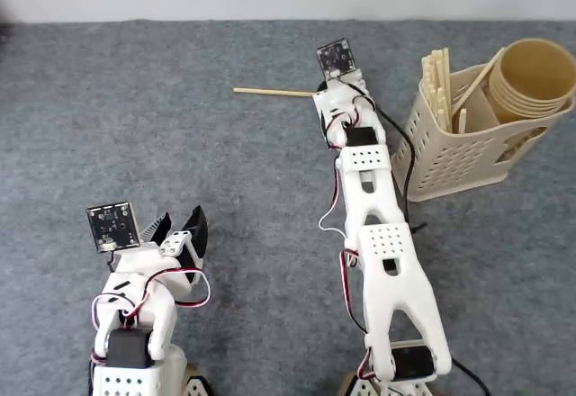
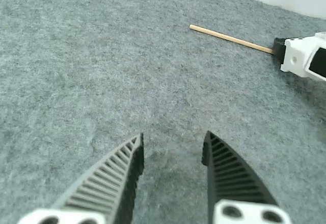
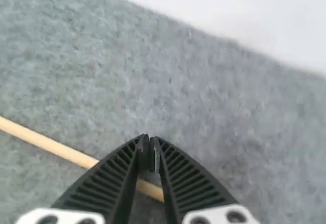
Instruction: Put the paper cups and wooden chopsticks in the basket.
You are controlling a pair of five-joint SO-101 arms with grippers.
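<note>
From up high: my right tool [image 1: 320, 90] is shut over one end of the last loose chopstick [image 1: 270, 92], way out at the far side of the bench [image 1: 135, 126]. The basket [image 1: 450, 157] sits off to the right and already holds the stacked paper cups [image 1: 538, 76] and a bundle of chopsticks [image 1: 437, 85]. My left tool [image 1: 180, 225] hangs near me, jaws apart, holding nothing.

Left wrist cam: left tool [image 2: 173, 142] spread wide over bare felt, chopstick [image 2: 229, 38] and right tool [image 2: 300, 56] far off.

Right wrist cam: right tool [image 3: 148, 148] pinched shut on nothing, over the chopstick [image 3: 51, 145], right by its tip. That's my worry. If I grip it there, with almost the whole stick hanging free, it could pivot or slide out mid-swing, or snag the basket rim. The stick itself is thin, smooth, pale wood, so there's not much to grip. It's still on the felt.
</note>
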